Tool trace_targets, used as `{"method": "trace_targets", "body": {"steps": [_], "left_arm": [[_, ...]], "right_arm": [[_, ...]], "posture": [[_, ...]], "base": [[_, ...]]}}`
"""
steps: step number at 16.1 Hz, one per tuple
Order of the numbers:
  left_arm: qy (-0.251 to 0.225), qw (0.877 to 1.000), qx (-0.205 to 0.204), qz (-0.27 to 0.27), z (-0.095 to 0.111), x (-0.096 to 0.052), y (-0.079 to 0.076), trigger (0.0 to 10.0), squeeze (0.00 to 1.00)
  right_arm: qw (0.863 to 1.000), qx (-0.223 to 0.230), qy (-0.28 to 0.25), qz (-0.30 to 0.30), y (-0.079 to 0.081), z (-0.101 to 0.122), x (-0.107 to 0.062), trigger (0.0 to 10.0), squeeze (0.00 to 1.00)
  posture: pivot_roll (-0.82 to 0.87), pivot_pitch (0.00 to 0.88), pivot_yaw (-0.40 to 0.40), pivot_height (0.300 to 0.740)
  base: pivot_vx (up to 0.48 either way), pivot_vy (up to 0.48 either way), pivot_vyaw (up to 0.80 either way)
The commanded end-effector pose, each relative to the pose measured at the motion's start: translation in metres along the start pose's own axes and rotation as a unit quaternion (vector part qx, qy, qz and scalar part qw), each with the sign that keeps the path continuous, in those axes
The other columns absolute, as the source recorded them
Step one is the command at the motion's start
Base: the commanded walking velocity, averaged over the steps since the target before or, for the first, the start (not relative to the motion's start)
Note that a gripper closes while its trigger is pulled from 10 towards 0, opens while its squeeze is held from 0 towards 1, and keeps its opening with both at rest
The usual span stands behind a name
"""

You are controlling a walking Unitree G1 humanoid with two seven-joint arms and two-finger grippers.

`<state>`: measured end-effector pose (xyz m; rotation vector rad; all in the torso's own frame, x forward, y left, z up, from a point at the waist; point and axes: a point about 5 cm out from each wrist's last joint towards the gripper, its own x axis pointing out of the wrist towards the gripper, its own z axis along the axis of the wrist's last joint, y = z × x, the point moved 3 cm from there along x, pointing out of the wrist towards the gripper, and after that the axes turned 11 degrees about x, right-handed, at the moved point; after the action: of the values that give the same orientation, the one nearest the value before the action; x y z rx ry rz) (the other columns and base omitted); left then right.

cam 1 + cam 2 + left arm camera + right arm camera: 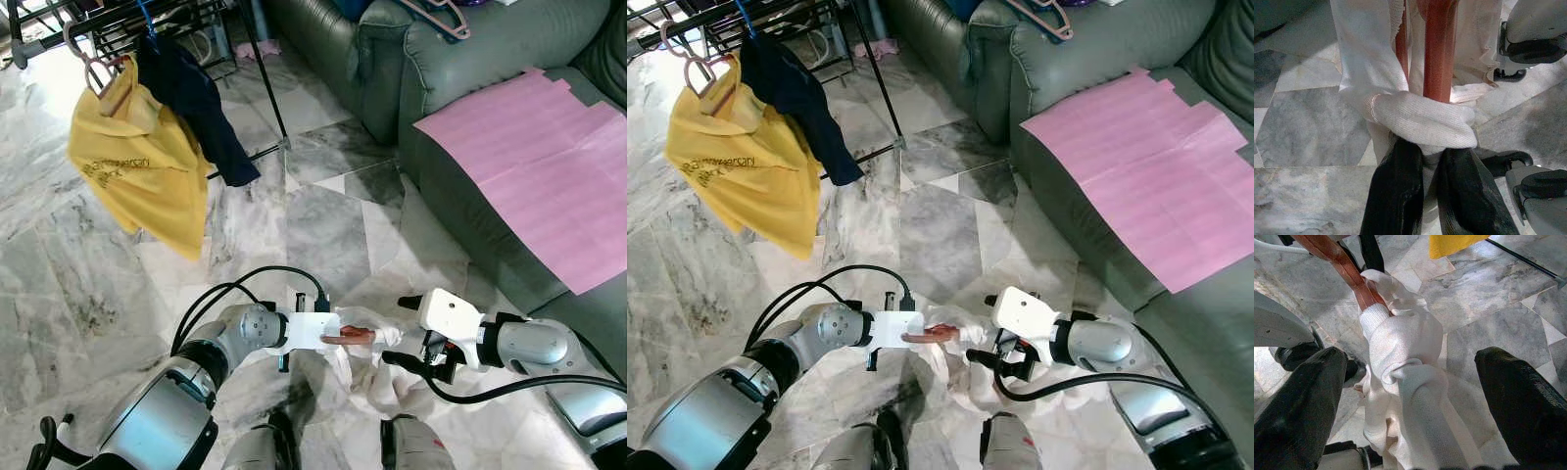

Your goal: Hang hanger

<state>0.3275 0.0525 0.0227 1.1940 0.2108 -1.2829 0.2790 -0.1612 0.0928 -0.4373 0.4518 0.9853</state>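
Observation:
A reddish-brown hanger (1439,54) carries a white garment (370,380) that droops to the marble floor in front of me. My left gripper (1426,149) is shut on the hanger where the white cloth bunches around it; the same gripper (338,338) is low at centre in the eye views. Just right of the garment, my right gripper (1410,369) is open, one black finger (1300,401) on each side of the knotted white cloth without touching it. The drying rack (245,39) stands far ahead at upper left.
On the rack hang a yellow shirt (142,166) on a pink hanger and a navy garment (201,103) on a blue one. A green sofa (460,59) with a pink sheet (549,157) runs along the right. Black cables loop beside both arms.

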Motion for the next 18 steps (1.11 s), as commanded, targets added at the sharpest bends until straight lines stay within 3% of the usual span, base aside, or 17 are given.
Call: {"method": "trace_targets", "body": {"steps": [1, 11, 12, 13, 17, 18], "left_arm": [[-0.004, 1.000, 0.002, -0.003, -0.001, -0.001, -0.003, 10.0, 0.00], [-0.008, 1.000, 0.008, -0.005, 0.001, -0.001, -0.003, 10.0, 0.00], [-0.025, 0.998, 0.050, -0.026, 0.006, -0.002, -0.005, 10.0, 0.00], [-0.032, 0.997, 0.066, -0.035, 0.007, -0.003, -0.006, 10.0, 0.00], [-0.032, 0.996, 0.078, -0.041, 0.007, -0.002, -0.009, 10.0, 0.00], [-0.034, 0.995, 0.079, -0.042, 0.007, -0.002, -0.009, 10.0, 0.00]], "right_arm": [[1.000, -0.003, 0.002, 0.014, 0.007, -0.002, 0.003, 10.0, 1.00], [1.000, -0.003, 0.011, 0.020, 0.006, -0.007, 0.004, 10.0, 1.00], [0.993, -0.004, 0.086, 0.076, 0.000, -0.029, 0.010, 10.0, 0.00], [0.988, -0.005, 0.119, 0.097, -0.003, -0.038, 0.010, 10.0, 0.00], [0.986, -0.012, 0.128, 0.103, -0.007, -0.040, 0.010, 10.0, 0.00], [0.985, -0.010, 0.129, 0.110, -0.008, -0.041, 0.011, 3.7, 0.00]], "posture": [[-0.33, 0.234, 0.167, 0.740], [-0.33, 0.235, 0.166, 0.740], [-0.32, 0.235, 0.154, 0.740], [-0.32, 0.235, 0.154, 0.740], [-0.32, 0.233, 0.155, 0.740], [-0.32, 0.232, 0.152, 0.740]], "base": [[0.000, 0.000, 0.00], [0.000, 0.000, 0.00], [0.000, 0.000, 0.00], [0.000, 0.000, 0.00], [0.000, 0.000, 0.00], [0.000, 0.000, 0.00]]}}
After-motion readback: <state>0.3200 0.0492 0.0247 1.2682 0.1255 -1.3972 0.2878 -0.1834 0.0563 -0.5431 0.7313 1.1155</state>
